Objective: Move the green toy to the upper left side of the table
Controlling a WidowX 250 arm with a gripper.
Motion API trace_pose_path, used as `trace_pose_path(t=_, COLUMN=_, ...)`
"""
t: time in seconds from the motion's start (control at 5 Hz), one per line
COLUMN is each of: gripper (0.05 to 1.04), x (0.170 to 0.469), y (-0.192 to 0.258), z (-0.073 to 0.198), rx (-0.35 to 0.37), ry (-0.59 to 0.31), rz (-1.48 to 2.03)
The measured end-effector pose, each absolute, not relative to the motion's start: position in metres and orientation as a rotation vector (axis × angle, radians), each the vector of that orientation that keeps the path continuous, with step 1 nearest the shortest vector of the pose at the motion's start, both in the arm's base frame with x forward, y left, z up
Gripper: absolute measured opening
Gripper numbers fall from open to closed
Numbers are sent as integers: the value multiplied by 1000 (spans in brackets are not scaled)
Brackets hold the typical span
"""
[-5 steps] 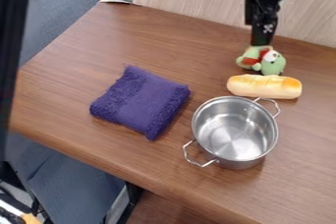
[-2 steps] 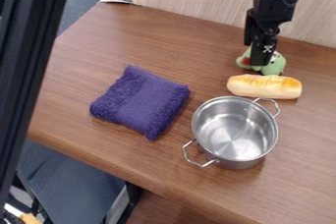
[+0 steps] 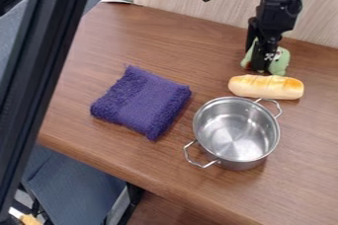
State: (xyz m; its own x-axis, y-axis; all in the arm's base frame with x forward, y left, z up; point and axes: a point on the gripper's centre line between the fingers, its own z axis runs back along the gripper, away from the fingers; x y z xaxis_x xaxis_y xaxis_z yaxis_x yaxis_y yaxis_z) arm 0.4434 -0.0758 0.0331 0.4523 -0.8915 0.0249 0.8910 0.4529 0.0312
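Observation:
The black gripper (image 3: 260, 61) hangs down at the upper right of the camera view, low over the green toy and covering its middle. The green toy (image 3: 281, 62) shows on both sides of the gripper, more of it on the right, and lies on the wooden table (image 3: 165, 36) near the back edge. How the gripper and toy touch is hidden.
A toy bread loaf (image 3: 266, 87) lies just in front of the toy. Nearer the camera stands a metal pot (image 3: 236, 130) with two handles. A folded purple cloth (image 3: 142, 101) lies left of the pot. A dark post (image 3: 46, 71) crosses the left side.
The gripper has come down over the green toy and now hides its middle. The toy looks slightly shifted and turned. The dark post at the left has moved rightward across the view.

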Motion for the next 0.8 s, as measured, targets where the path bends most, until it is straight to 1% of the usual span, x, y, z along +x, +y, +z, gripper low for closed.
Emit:
trace_pose_path(t=0.2, gripper=527, x=444, y=-76, z=34, rx=15, ry=-43, rz=-1101)
trace_pose_path(t=0.4, gripper=490, x=443, y=-76, z=35, rx=18, ry=-50, rz=-1098)
trace_pose_path(t=0.6, gripper=490, x=440, y=-68, z=38, rx=16, ry=-56, rz=-1065)
trace_pose_path(t=0.8, gripper=458, x=440, y=-40, z=58, rx=18, ry=-107, rz=-974)
